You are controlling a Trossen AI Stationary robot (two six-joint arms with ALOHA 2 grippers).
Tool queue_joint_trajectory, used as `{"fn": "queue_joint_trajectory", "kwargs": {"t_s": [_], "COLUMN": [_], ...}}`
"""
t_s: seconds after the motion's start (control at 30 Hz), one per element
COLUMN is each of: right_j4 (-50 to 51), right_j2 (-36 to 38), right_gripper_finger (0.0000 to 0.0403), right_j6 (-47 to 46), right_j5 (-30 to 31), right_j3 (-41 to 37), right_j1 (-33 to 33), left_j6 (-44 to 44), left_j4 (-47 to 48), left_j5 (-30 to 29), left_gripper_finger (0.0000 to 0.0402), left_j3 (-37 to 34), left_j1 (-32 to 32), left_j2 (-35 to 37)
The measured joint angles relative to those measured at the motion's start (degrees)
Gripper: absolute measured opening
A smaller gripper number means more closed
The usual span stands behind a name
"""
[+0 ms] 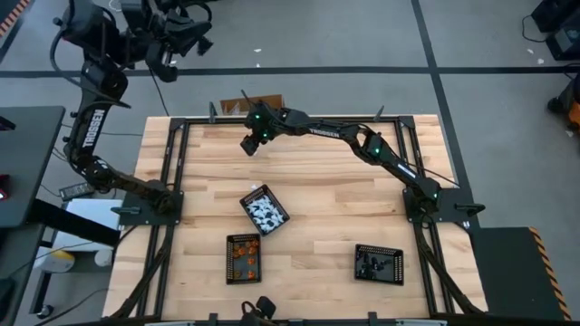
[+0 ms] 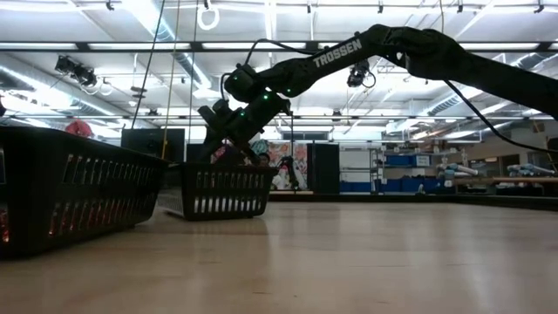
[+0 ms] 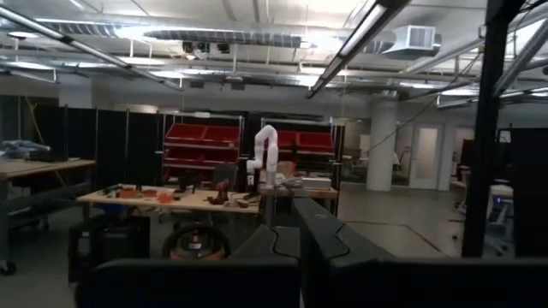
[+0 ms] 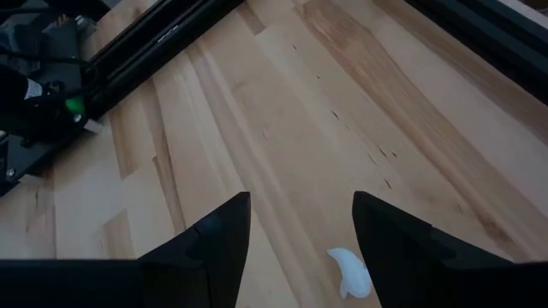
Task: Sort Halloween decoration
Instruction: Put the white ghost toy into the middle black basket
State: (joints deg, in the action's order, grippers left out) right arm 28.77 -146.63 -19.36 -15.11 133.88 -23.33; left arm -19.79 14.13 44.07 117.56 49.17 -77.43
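table [image 1: 317, 208]: pale smooth wood; trays [image 1: 378, 263]: black slotted plastic; white piece [image 4: 349, 271]: glossy

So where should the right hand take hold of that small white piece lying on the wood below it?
Probably straight down from above, across its narrow middle. The white piece lies flat and alone on the bare table, elongated and slightly curved, and it sits below the open right hand fingers. Closing across its short width looks safer than along its length.
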Motion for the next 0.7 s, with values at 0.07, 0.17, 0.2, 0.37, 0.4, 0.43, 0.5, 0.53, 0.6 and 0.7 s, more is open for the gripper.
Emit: {"fn": "queue_joint_trajectory", "kwargs": {"t_s": [0.07,0.17,0.2,0.37,0.4,0.43,0.5,0.53,0.6,0.7], "right_j4": [0.00,0.06,0.20,1.73,1.95,1.65,2.21,2.10,2.20,2.65], "right_j2": [0.00,0.00,-0.02,-0.10,-0.11,-0.09,0.13,0.29,1.28,3.87], "right_gripper_finger": [0.0211,0.0211,0.0211,0.0211,0.0211,0.0211,0.0211,0.0211,0.0210,0.0210], "right_j6": [-0.02,-1.17,-1.80,-3.21,-3.15,-3.17,-4.50,-5.81,-8.24,-8.46], "right_j5": [-0.09,-1.79,-2.22,-4.50,-4.49,-4.45,-5.01,-5.81,-7.84,-9.38], "right_j3": [-0.01,0.01,-0.01,0.87,1.01,1.08,1.08,1.08,1.08,1.10], "right_j1": [-0.05,-0.33,-0.42,-0.49,-0.26,0.05,0.66,1.01,1.62,2.71], "left_j6": [0.32,0.94,1.12,7.09,7.35,7.29,7.21,7.33,7.36,7.21], "left_j4": [0.58,2.50,4.01,17.14,16.55,15.01,12.67,12.46,12.53,12.84], "left_j5": [-0.03,-0.10,-0.09,-0.16,-0.42,-0.50,-0.46,-0.26,-0.21,-0.26], "left_gripper_finger": [0.0000,0.0000,0.0000,0.0000,0.0000,0.0000,0.0000,0.0000,0.0000,0.0000], "left_j3": [0.00,-0.02,-0.02,-0.09,-0.13,-0.13,-0.01,0.04,0.07,-0.04], "left_j1": [0.17,0.91,1.20,2.54,2.54,2.51,2.51,2.54,2.87,3.46], "left_j2": [-0.12,-0.18,-0.06,0.44,0.39,0.38,0.65,0.74,0.74,0.63]}}
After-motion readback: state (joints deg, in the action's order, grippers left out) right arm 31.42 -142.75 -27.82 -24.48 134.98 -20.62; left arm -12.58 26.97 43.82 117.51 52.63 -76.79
